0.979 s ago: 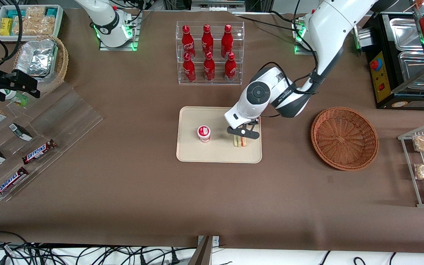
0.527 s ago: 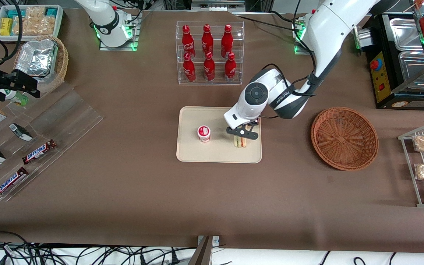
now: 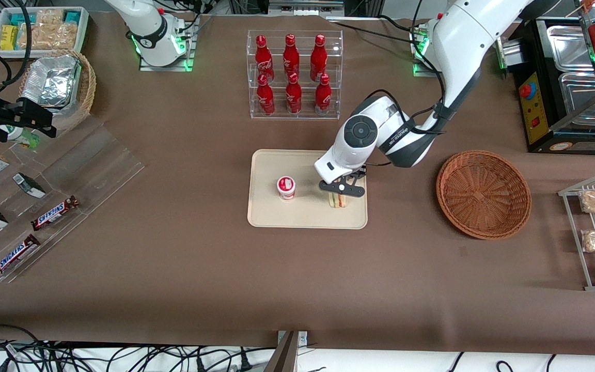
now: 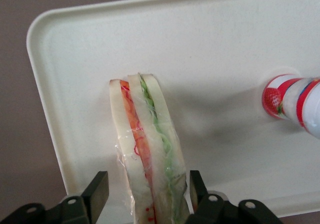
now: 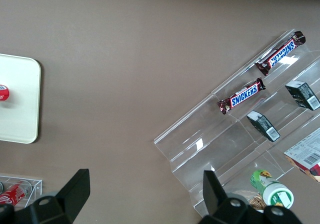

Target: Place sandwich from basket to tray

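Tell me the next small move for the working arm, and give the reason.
Probably lift the tool straight up. The sandwich already stands on the tray, beside the small cup, and the fingers sit apart from its wrap on both sides, so it looks released. The basket holds nothing.

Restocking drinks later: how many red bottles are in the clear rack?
6, all in the clear rack: three red bottles in the upper row, three more in the lower row nearer the tray, where the gripper stands open around the sandwich.
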